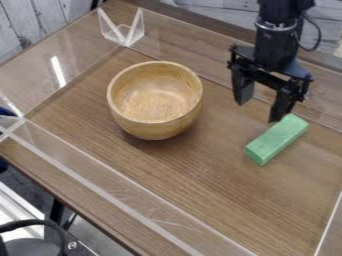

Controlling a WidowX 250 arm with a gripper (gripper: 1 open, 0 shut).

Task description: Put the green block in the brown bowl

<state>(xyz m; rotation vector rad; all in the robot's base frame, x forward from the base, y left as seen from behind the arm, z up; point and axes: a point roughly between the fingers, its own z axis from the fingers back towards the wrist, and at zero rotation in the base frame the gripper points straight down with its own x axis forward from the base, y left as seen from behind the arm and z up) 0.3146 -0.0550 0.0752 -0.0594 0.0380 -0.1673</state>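
— What's the surface in the camera view?
— A brown wooden table (160, 200). Bluish-grey boarding (40, 25) stands behind it at the upper left.
— And on it?
— The bowl (155, 98), light brown and round, sits left of the middle of the picture. Farther back, near the table's far edge, there's a small clear thing (122, 23). A dark cable (40, 228) curls at the lower left.
— Where's the block?
— The green block (277, 139) lies flat on the table, slanted, to the right of the bowl and well apart from it.
— How about the gripper (262, 103)?
— Released, its jaws spread wide, with a gap between them. It hangs near the block's far end, between bowl and block, and grasps nothing. Whether a fingertip touches the block, I can't tell.
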